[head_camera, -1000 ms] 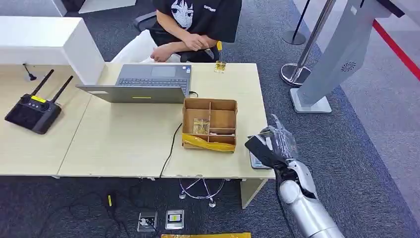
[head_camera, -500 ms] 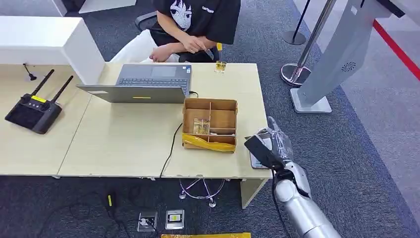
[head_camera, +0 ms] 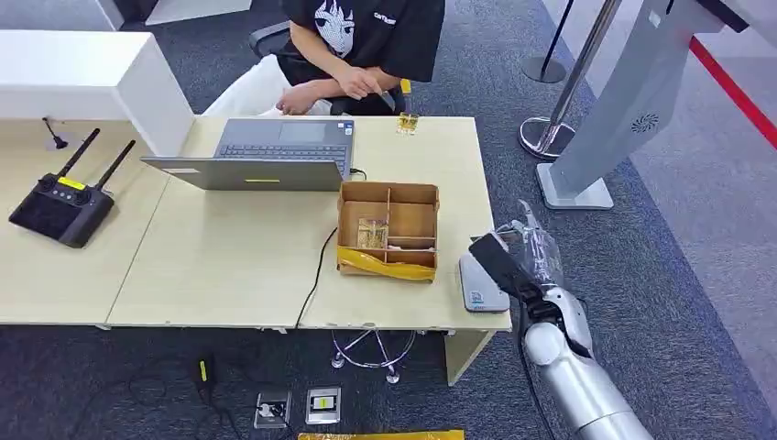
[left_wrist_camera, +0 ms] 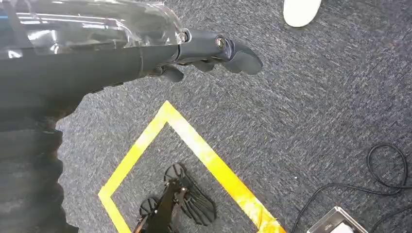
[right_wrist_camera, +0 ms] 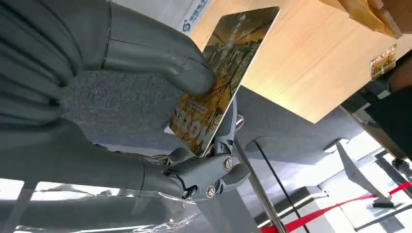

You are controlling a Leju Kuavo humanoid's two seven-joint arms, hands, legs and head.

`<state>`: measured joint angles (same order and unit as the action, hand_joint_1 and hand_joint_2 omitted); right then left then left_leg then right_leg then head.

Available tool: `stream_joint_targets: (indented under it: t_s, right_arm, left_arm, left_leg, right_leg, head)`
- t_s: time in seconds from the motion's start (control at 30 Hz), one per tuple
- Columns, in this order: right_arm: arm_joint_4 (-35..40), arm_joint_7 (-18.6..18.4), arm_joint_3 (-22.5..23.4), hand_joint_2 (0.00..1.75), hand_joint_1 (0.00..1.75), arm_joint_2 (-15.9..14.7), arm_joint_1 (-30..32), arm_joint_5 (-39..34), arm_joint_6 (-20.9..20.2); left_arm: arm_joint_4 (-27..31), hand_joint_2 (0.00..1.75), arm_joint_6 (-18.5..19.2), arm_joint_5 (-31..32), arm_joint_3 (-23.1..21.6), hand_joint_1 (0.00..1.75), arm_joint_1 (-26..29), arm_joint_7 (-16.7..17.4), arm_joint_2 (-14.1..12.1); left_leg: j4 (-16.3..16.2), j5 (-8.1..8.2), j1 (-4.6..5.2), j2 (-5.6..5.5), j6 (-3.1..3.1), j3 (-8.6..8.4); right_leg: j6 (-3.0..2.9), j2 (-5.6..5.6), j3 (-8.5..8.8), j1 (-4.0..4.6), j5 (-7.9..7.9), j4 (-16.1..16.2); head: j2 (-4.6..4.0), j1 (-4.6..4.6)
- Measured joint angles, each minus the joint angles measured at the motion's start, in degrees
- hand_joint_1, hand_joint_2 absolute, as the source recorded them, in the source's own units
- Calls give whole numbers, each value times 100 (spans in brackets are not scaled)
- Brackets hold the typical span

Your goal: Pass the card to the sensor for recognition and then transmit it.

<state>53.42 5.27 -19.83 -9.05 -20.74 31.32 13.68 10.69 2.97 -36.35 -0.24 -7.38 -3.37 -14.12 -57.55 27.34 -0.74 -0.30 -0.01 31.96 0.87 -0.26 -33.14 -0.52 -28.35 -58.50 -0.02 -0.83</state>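
My right hand hovers off the table's right front corner, pinching a dark card between thumb and fingers. The card sits just right of and above a grey-white sensor pad lying flat at that corner. In the right wrist view the card shows a gold and brown picture, the thumb presses on its face, and a white part of the sensor with blue lettering lies beyond it. My left hand hangs over the carpet, fingers stretched out and holding nothing.
A cardboard divider box stands left of the sensor, behind it a laptop with a cable. A person sits at the far table edge near a small stand. A black controller with antennas lies far left.
My right hand has moved the card to the right and slightly up, off the sensor, so the sensor pad is now uncovered. The person's hand shifted slightly.
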Motion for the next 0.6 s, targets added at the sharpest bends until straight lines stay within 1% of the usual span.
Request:
stream_joint_targets:
  t_s: [0.27, 0.37, 0.43, 0.6]
  right_arm:
    - [-43, 151, 144, 175, 175, -37, 88, -177, -31]
    - [-250, 348, 203, 175, 175, -35, 96, -319, -28]
    - [-407, 411, 236, 175, 175, -31, 105, -341, -31]
    - [-699, 398, 236, 175, 175, -24, 113, -332, -50]
  left_arm:
    - [0, 175, 6, 0, -2, 0, 0, 22, 0]
    - [0, 175, 7, 0, -4, 0, 2, 44, -2]
    - [0, 175, 9, 0, -13, 0, 1, 52, -7]
    - [0, 175, 9, 11, -24, 0, 0, 59, -20]
  left_leg:
    - [0, 0, 0, 1, 0, -1]
    - [0, 0, 0, 1, 0, 1]
    - [0, 0, 0, 1, 0, 2]
    - [0, 2, 0, 1, -2, 1]
  right_leg:
    - [0, 2, -1, 0, 0, 0]
    - [0, 0, -1, 0, 0, 0]
    - [0, 0, -1, 0, 0, 0]
    - [0, 1, -2, 0, 0, 0]
  head:
    - [0, 0]
    - [0, 0]
    - [0, 0]
    - [0, 2]
